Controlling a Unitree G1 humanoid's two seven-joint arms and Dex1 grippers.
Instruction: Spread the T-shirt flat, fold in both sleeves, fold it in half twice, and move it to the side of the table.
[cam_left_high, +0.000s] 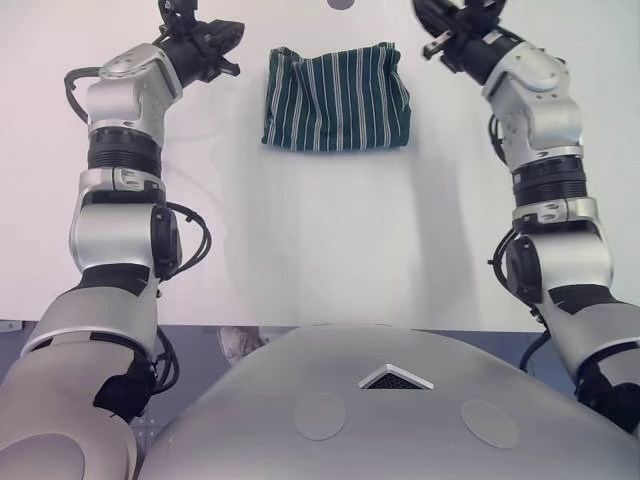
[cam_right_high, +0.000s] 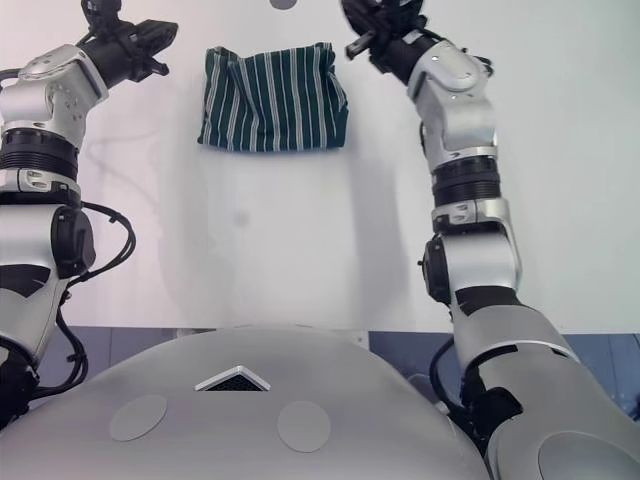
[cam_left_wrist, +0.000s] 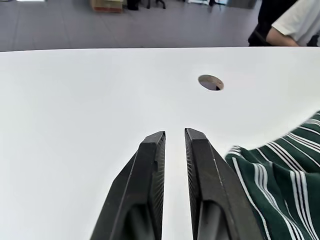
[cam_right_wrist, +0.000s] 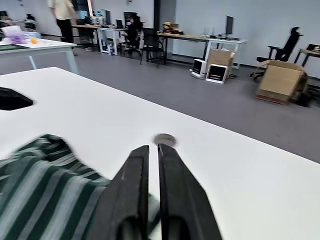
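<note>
Left tool (cam_left_wrist: 174, 136): fingers drawn nearly together, thin slit between, nothing pinched. It hangs over bare white table (cam_left_high: 320, 230), just beside the left edge of the T-shirt (cam_left_high: 337, 98). Right tool (cam_right_wrist: 153, 148): fingers likewise almost closed and holding nothing, near the shirt's far right corner. T-shirt, green with white stripes, lies folded into a compact rectangle at far mid-table between both tools. Round cable hole (cam_left_wrist: 210, 82) beyond it.
</note>
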